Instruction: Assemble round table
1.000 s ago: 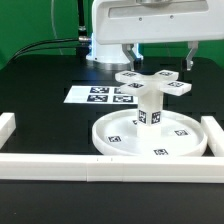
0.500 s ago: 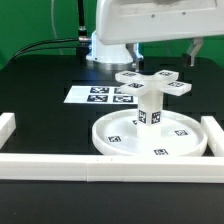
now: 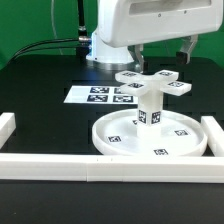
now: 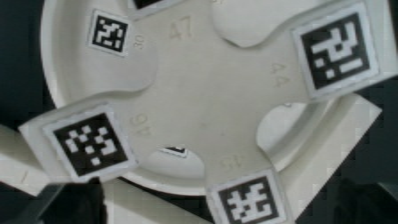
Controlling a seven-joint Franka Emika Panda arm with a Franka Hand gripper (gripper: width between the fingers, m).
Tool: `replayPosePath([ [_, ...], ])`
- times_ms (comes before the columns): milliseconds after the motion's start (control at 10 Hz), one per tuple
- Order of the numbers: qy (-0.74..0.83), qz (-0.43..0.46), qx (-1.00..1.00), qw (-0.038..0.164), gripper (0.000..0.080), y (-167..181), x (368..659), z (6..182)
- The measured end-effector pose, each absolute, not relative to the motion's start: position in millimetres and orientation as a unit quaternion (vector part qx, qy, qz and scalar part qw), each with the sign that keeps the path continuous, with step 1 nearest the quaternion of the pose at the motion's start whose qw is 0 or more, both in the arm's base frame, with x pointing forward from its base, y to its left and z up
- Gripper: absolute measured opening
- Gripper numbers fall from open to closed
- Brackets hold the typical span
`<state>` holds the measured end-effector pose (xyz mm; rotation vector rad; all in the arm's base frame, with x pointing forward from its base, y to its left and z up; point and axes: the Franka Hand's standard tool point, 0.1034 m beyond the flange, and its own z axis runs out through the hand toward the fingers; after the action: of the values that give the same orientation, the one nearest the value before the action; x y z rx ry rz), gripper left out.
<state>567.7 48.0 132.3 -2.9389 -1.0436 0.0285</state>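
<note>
The large round rimmed disc [image 3: 118, 147] lies flat on the black table. The short cylindrical leg [image 3: 150, 108] stands upright on its middle. The cross-shaped base [image 3: 152, 83] sits on top of the leg, its tagged arms spread level. My gripper [image 3: 163, 54] hangs just above and behind the cross-shaped base, open and empty, with one finger [image 3: 140, 52] on each side and touching nothing. In the wrist view the cross-shaped base [image 4: 196, 90] fills the picture from above, with a tag on each arm. My fingertips show at the bottom corners there.
The marker board [image 3: 98, 95] lies flat behind the disc, toward the exterior view's left. Long white border rails run along the front [image 3: 100, 168], the exterior view's left [image 3: 8, 128] and its right [image 3: 215, 125], close around the disc.
My gripper has turned in place above the cross-shaped base. The disc, leg and base have not moved.
</note>
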Motion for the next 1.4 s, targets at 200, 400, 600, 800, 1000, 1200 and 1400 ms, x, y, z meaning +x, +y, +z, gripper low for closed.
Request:
replayPosePath([
  [200,-0.439,0.011,-0.899,0.004,0.0649,46,568,132.3],
  [400,-0.498,0.016,-0.867,0.006,0.0649,41,566,131.0],
  [600,-0.557,0.018,-0.830,0.002,0.0649,38,567,131.1],
  [800,-0.641,0.013,-0.767,-0.008,0.0649,36,567,129.0],
  [1000,-0.698,0.017,-0.716,-0.015,0.0649,36,566,128.3],
  [1200,-0.730,0.022,-0.683,-0.018,0.0649,30,566,128.0],
  [1400,-0.763,0.028,-0.646,-0.022,0.0649,26,566,127.6],
])
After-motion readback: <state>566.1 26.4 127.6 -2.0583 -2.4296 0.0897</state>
